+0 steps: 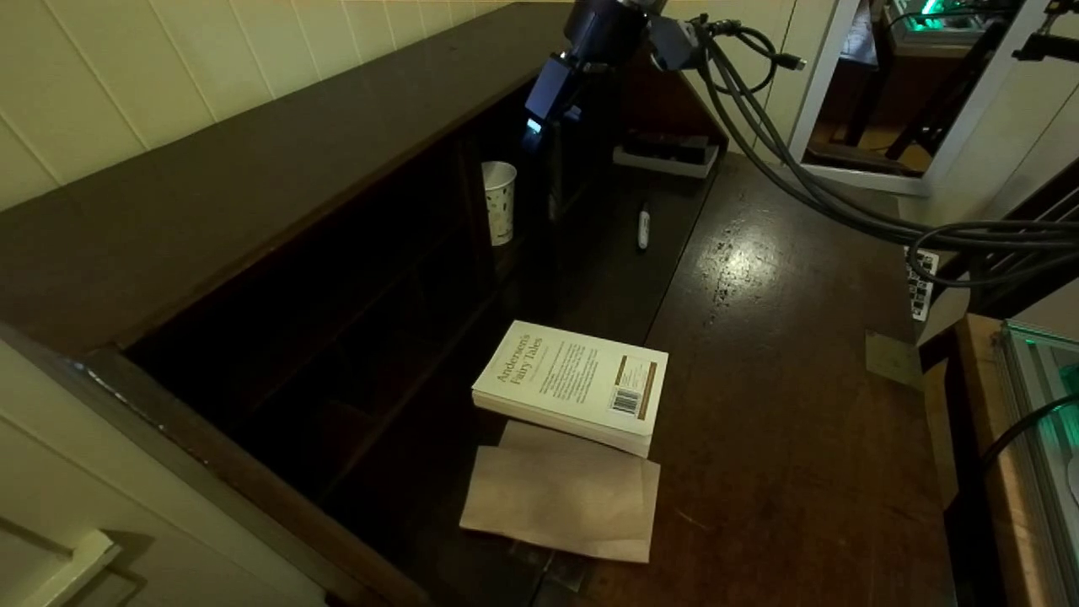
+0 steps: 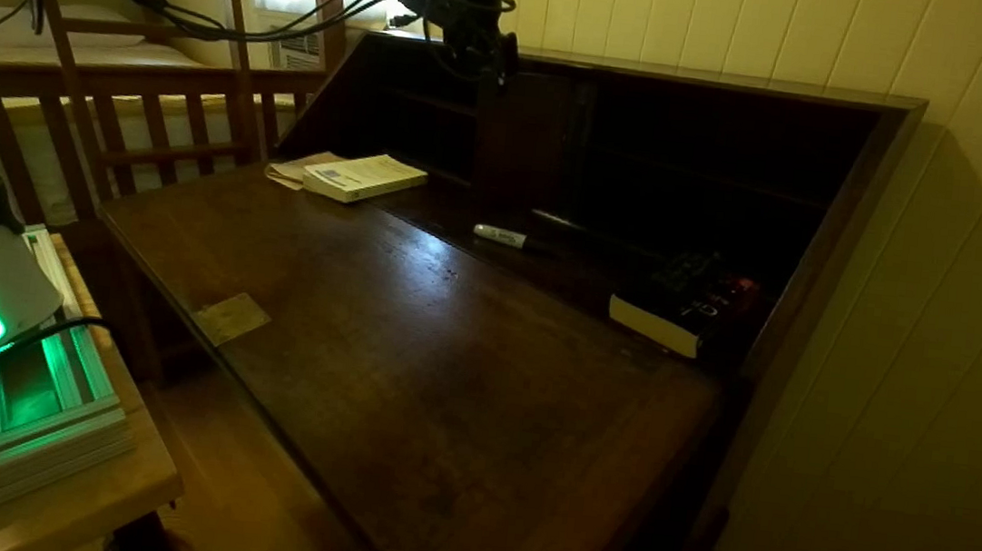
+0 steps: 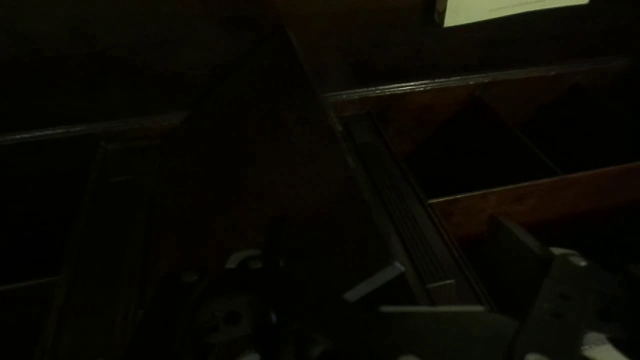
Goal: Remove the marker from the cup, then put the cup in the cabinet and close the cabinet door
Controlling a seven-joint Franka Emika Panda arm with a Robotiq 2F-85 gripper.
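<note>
Short white-barrelled, dark-capped marker (image 1: 643,229) lies out on the dark desktop (image 1: 603,261), speckled white tapered cup (image 1: 501,206) stands inside the long dark-brown wooden cabinet (image 1: 253,185), black gripper (image 1: 552,126) jaws spread, nothing seen between, so likely only the dark wooden door (image 2: 520,132), seemingly open, remains.

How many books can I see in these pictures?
2. The white Andersen's Fairy Tales paperback lies beside the brown paper; the thick black book lies near one end of the cabinet. More could be hidden in its dark interior.
</note>
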